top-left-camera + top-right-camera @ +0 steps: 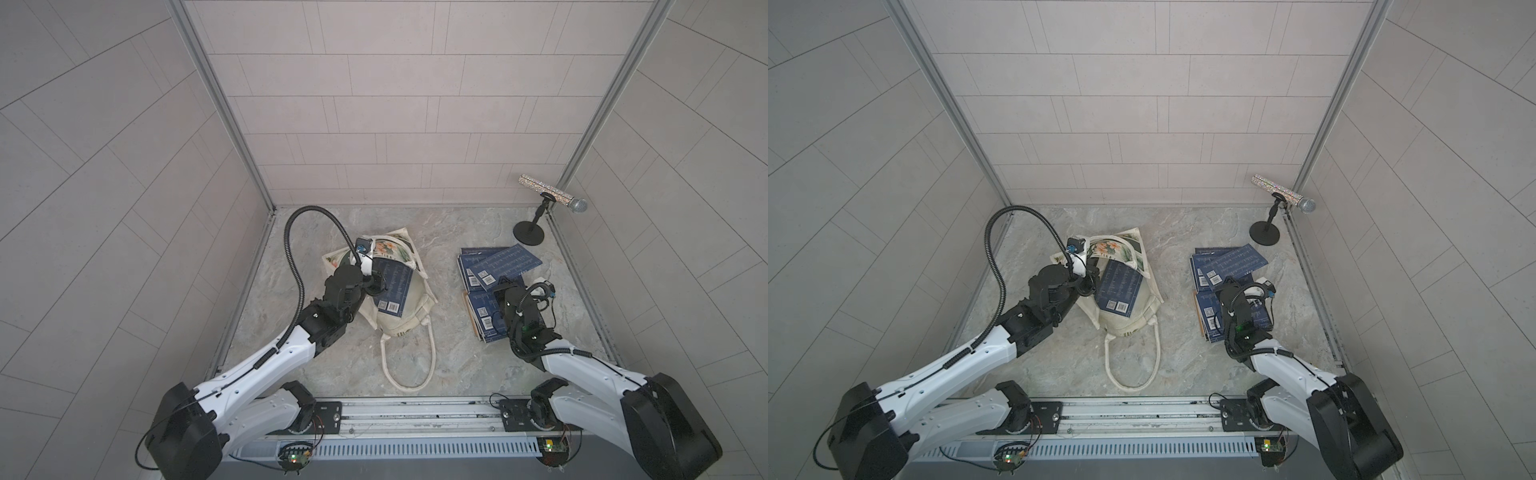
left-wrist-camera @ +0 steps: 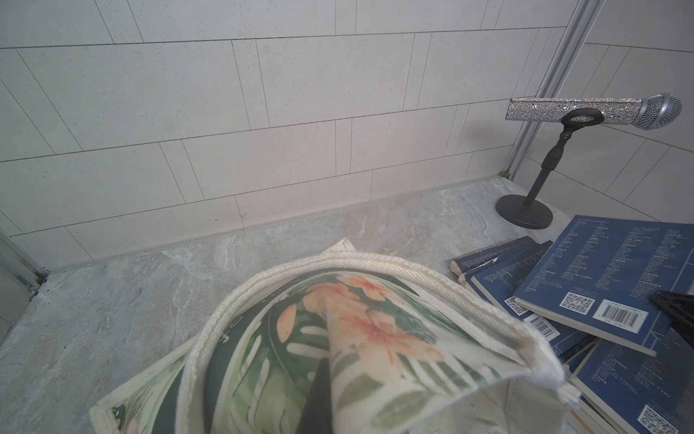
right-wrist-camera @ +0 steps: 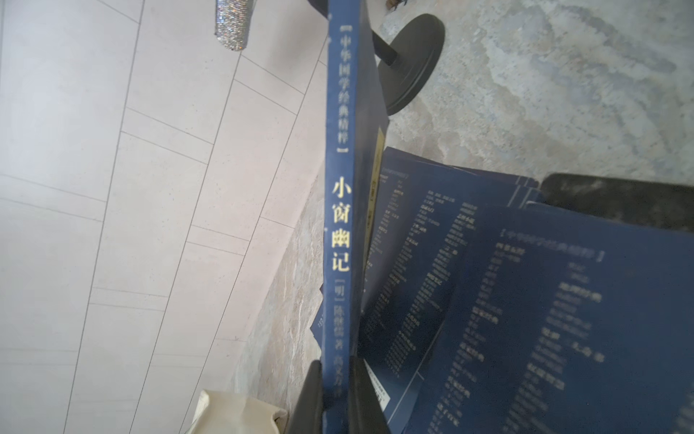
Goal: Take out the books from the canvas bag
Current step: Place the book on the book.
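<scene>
Right gripper (image 3: 338,379) is clamped on the near end of a navy book (image 3: 340,188), held nearly flat above the pile of books (image 1: 494,266), at three o'clock of the canvas bag (image 1: 399,320). Its spine runs lengthwise toward roughly two o'clock, near the microphone stand (image 1: 528,235). Left gripper (image 1: 376,284) is closed, seemingly pinching bag cloth beside a second book (image 1: 392,286), whose barcode end is at six o'clock. Best next, in my judgement: lower the navy book onto the pile, then release.

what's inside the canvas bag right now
One navy book shows in the open mouth of the canvas bag; the cloth hides anything beneath it.
</scene>
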